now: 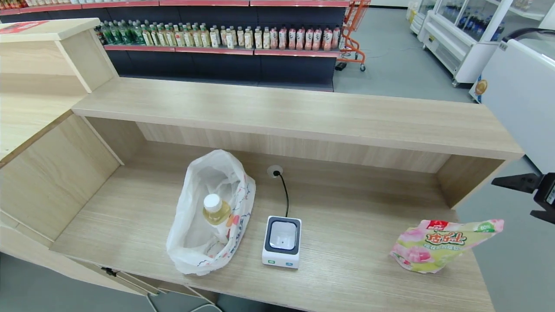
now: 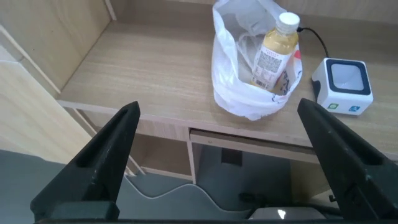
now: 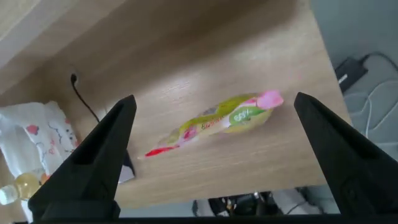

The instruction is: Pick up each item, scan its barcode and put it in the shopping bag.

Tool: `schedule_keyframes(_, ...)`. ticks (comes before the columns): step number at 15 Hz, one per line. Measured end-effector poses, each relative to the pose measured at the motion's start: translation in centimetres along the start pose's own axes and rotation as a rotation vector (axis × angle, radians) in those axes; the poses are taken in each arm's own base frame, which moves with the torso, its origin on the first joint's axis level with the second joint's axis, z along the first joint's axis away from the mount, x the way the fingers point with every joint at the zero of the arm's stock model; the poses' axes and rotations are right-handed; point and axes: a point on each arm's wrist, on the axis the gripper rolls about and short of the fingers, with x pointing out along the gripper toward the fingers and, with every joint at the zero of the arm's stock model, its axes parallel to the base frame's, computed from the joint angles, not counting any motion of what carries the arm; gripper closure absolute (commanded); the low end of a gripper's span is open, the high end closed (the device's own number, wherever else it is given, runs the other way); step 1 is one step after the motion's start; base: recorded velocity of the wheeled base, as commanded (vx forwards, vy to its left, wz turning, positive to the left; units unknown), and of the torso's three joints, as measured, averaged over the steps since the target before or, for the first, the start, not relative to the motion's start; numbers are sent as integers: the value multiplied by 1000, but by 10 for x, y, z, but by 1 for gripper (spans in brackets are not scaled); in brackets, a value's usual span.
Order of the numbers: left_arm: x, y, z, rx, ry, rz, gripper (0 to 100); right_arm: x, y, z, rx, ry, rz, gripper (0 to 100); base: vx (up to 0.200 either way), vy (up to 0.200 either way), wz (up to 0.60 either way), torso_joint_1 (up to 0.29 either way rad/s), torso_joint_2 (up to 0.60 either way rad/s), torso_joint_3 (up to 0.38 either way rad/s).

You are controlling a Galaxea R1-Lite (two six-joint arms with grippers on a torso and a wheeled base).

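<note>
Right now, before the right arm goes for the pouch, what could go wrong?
1. The pouch stands upright near the counter's right edge; a nudge from the open right pincer could slide it off.
2. The shopping bag is slumped, with the bottle leaning in its mouth, so the pouch may snag the rim.
3. Its barcode may be on the back, needing a flip.

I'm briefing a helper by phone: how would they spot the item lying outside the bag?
On the wooden counter, look right of the white barcode scanner, toward the right end. The pouch stands upright there, pink and green, unlike the yellow bottle inside the white shopping bag.
</note>
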Motion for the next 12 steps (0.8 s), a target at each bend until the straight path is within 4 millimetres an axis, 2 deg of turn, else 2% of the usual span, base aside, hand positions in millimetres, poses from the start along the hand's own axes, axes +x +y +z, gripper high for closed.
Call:
schedule_keyframes(3,0,0,0,0,0,0,0,-1,-2,-12,163,106,-86,0,0,0,0,0,0,0)
schedule_keyframes(8,0,0,0,-1,0,0,0,-16,6,-14,240,126,-88,0,0,0,0,0,0,0)
schedule_keyframes(10,0,0,0,-1,0,0,0,-12,6,-15,291,138,-98,0,0,0,0,0,0,0)
schedule_keyframes(12,0,0,0,-1,0,0,0,-1,2,-16,314,149,-147,0,0,0,0,0,0,0)
